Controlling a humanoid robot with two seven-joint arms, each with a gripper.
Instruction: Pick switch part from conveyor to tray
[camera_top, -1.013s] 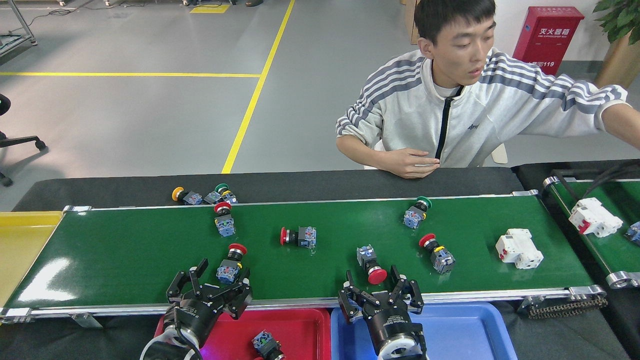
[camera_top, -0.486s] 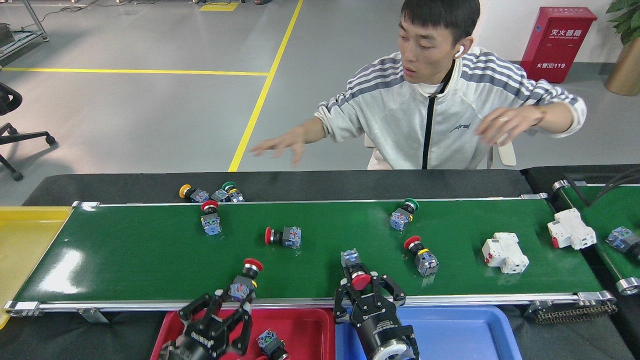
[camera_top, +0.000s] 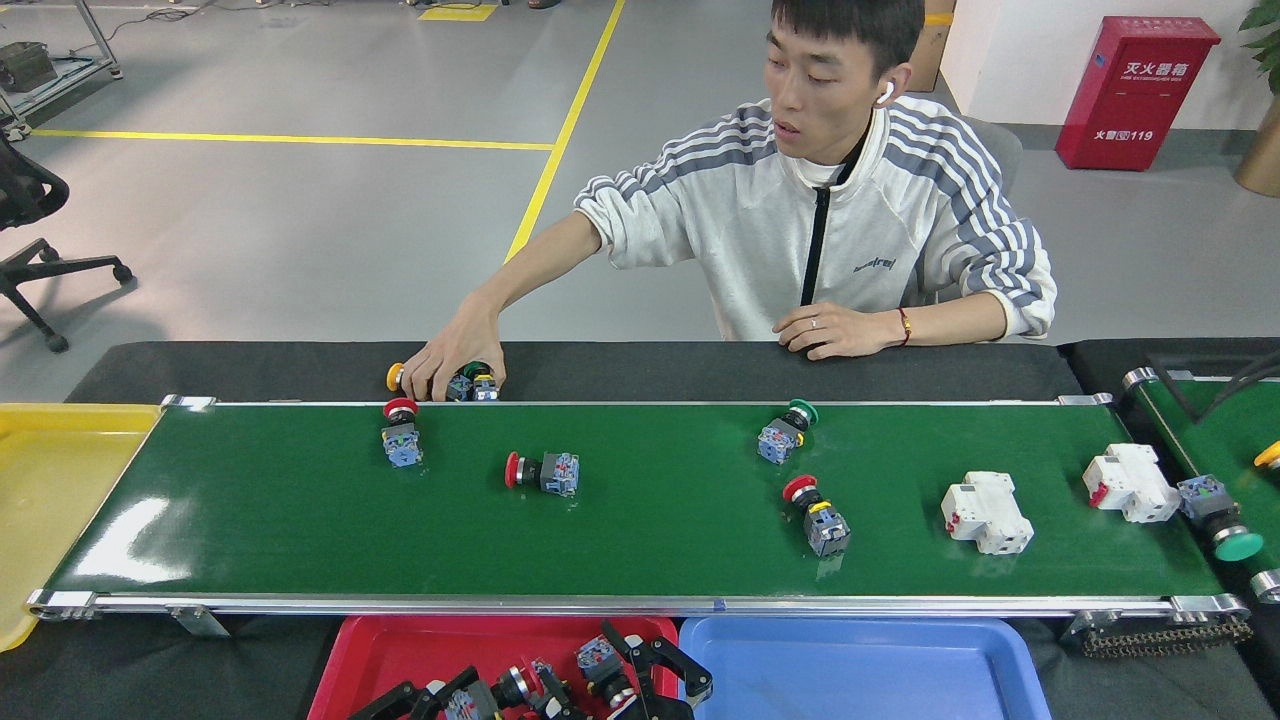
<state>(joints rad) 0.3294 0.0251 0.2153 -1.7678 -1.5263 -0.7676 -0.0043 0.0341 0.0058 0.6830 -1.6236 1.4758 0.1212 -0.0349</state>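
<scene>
The conveyor (camera_top: 300, 520) is a wide green belt carrying several switch parts: a red-capped one (camera_top: 400, 437), a red one lying on its side (camera_top: 543, 472), a green-capped one (camera_top: 785, 433) and another red one (camera_top: 818, 514). Both grippers are low at the bottom edge over the red tray (camera_top: 400, 650). My left gripper (camera_top: 455, 697) is shut on a switch part (camera_top: 510, 687). My right gripper (camera_top: 628, 668) is open over a blue-bodied switch part (camera_top: 598, 658). Both are largely cut off by the frame edge.
A blue tray (camera_top: 860, 670) sits right of the red one and a yellow tray (camera_top: 50, 480) lies at the belt's left end. Two white breakers (camera_top: 985, 512) (camera_top: 1130, 482) lie on the belt's right. A person's hand (camera_top: 450, 360) rests on parts behind the belt. A second belt (camera_top: 1215, 430) is at the right.
Both grippers lifted switch parts off the belt's near edge and pulled back over the red tray. The belt's parts drifted left. The person's hand reached the parts behind the belt.
</scene>
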